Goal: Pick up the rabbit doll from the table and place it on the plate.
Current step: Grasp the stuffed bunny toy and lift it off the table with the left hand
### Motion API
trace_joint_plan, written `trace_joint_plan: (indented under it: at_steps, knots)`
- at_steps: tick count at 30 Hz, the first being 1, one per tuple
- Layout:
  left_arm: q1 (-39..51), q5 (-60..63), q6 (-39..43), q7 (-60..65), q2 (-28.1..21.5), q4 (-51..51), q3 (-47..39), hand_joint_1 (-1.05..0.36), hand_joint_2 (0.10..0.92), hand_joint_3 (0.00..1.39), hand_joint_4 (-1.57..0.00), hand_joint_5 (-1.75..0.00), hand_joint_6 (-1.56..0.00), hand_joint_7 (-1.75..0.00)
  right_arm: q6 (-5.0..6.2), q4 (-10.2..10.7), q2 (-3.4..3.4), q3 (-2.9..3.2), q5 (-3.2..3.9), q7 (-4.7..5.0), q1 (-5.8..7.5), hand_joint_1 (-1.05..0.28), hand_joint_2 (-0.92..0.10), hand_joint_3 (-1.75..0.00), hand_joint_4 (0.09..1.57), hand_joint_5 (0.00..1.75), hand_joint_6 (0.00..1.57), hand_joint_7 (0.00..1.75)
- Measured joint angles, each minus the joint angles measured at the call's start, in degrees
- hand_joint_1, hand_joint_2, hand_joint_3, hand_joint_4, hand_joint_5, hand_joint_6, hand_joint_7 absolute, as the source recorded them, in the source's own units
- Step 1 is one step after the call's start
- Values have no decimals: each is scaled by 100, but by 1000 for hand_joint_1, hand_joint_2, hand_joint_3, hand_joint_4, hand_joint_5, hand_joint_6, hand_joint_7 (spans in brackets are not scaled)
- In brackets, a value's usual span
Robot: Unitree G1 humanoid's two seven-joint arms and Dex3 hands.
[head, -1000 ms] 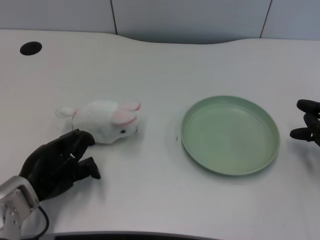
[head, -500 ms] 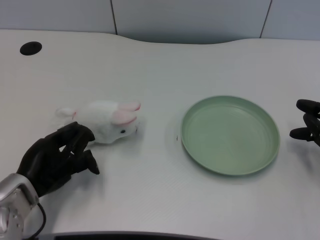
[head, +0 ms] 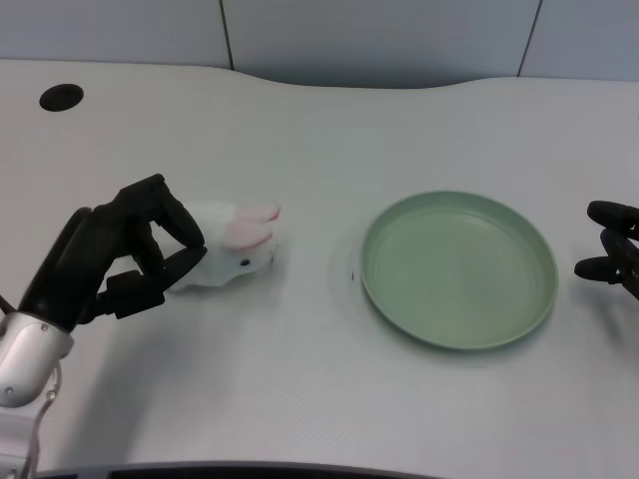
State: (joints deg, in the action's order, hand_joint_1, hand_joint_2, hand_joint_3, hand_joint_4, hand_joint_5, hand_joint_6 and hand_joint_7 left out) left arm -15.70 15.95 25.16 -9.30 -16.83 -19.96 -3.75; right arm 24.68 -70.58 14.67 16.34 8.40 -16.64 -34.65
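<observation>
Right now the black left hand curls over the rump of the white plush rabbit doll lying on the white worktop, whether gripping I cannot tell; a shallow hold could drop it short of the round green plate.

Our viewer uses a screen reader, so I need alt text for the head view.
The robot's black left hand reaches over a white rabbit doll lying on a white table, fingers covering its rear; whether it grips yet is unclear. An empty green plate sits apart to the doll's right.
</observation>
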Motion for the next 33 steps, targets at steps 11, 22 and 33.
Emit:
trace_joint_plan:
  at_steps: [11, 22, 33]
  knots:
    - [-830, 2399, 569, 1638, -1159, -287, 858, -740, 921, 235, -476, -686, -553, -301, 0, 12, -81, -29, 4, 12, 4, -416, -921, -263, 715, 875, 969, 2]
    - [-1586, 2776, -150, 692, -1475, -650, 1742, -898, 921, 135, -175, -117, -213, 0, 1, 23, -82, -55, 10, 10, 10, -409, -921, -273, 725, 885, 983, 11]
    - [-3084, 2775, -456, -414, -1191, -2287, 2619, -1033, 921, 206, 1, 1, 1, 1, -3, 40, -53, -51, 12, 2, 37, -404, -921, -269, 711, 901, 982, 10]
